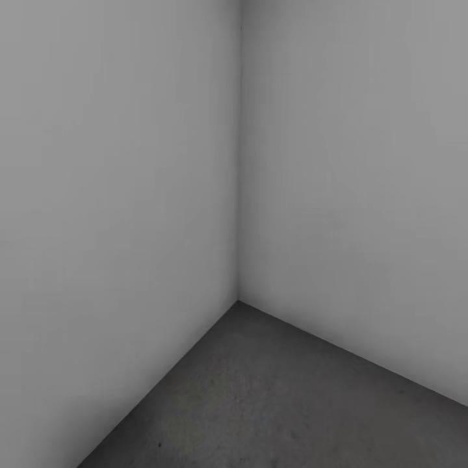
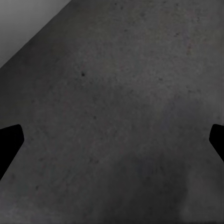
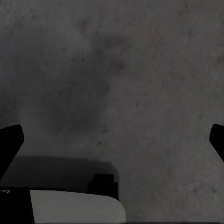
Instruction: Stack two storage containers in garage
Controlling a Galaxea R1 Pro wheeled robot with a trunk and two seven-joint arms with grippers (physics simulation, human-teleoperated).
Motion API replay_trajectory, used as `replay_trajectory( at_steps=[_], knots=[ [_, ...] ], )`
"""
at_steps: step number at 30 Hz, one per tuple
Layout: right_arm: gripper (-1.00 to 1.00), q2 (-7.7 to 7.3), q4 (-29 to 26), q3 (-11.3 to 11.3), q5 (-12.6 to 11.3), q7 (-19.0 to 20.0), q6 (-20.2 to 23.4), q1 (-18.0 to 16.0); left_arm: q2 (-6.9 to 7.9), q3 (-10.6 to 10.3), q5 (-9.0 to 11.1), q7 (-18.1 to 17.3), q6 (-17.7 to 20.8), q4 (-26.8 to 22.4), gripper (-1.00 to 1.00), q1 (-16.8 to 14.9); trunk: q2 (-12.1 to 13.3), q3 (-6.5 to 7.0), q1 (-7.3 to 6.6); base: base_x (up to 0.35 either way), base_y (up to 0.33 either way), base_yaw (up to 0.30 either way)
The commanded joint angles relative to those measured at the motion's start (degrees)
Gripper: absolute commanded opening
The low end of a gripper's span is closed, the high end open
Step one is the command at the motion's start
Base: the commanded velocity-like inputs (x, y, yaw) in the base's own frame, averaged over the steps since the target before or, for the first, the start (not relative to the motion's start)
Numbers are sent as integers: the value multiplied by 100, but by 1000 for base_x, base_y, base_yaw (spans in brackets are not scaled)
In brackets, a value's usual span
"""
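Garage corner, 2 pale-grey walls [image 1: 117, 195] meeting, concrete floor [image 1: 279, 403] bare

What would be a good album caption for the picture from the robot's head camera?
Facing a bare corner: two plain pale-grey walls meet above a rough dark-grey concrete floor.

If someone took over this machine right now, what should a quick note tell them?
Left pincer: open, nothing held, over the concrete floor.
Right pincer: open, nothing held, over the same floor, above a white-and-black part that looks like the robot's own base.
The head camera faces a corner of pale grey walls, so this looks like the garage.
Done: no sign of a stack here.
Left: find both tubs, bring and stack them.
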Motion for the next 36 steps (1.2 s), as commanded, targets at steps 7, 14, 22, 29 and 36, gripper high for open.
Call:
replay_trajectory(
  at_steps=[7, 14, 22, 29, 36],
  knots=[
    [100, 0, 46, 2, 3, 18, 33, -1, -5, 20, 3, -37, -6, -4, 100, 1, -3, -5, 0, 0, 0, 0],
    [100, 0, 70, 1, 3, 18, 33, -1, -6, 20, 3, -37, -6, -4, 100, 1, -3, -5, 0, 0, 0, 0],
    [100, 0, 75, 1, 3, 18, 32, -1, -6, 21, 3, -37, -6, -4, 100, 1, -3, -5, 0, 0, 0, 0],
    [100, 0, 76, 0, 3, 18, 29, -1, -6, 21, 3, -37, -6, -4, 100, 1, -3, -5, 0, 0, 0, 0],
    [100, 0, 76, 0, 3, 19, 25, -1, -6, 21, 3, -37, -6, -4, 100, 1, -3, -5, 0, 0, 0, 0]
  ],
)
